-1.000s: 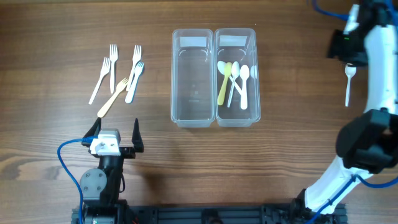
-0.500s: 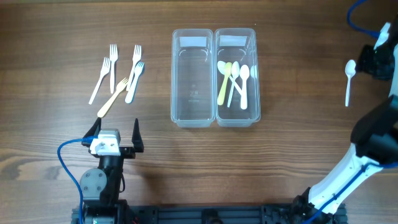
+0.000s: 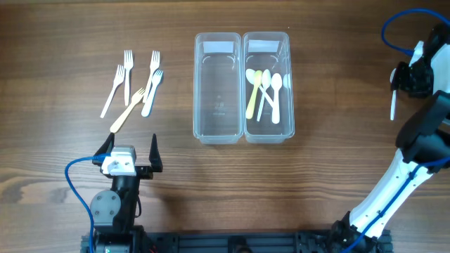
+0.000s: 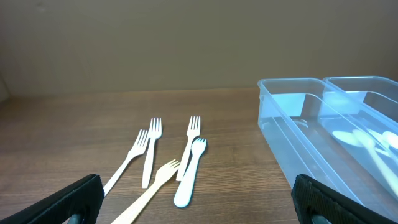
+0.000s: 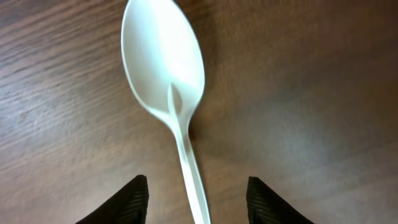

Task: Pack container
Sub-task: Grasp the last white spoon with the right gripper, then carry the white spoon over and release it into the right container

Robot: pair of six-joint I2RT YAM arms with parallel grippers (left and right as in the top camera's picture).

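Note:
Two clear containers stand side by side mid-table: the left one [image 3: 219,125] is empty, the right one [image 3: 266,133] holds several spoons, one of them yellow [image 3: 253,95]. A white spoon [image 3: 392,107] lies on the table at the far right. My right gripper [image 3: 406,77] is open low over it. In the right wrist view the spoon [image 5: 165,56] lies bowl forward and its handle runs between the two fingertips [image 5: 134,199]. Several forks [image 3: 133,88] lie at the left. My left gripper [image 3: 133,151] is open and empty, just short of the forks [image 4: 186,158].
The left wrist view shows the containers [image 4: 292,124] to the right of the forks. The right arm's white links and blue cable [image 3: 415,161] run down the table's right edge. The left arm's base [image 3: 112,207] sits at the front left.
The right gripper has swung from beside the spoon to right over its bowl end, which it now covers in the overhead view. The spoon, forks, containers and left arm have not moved.

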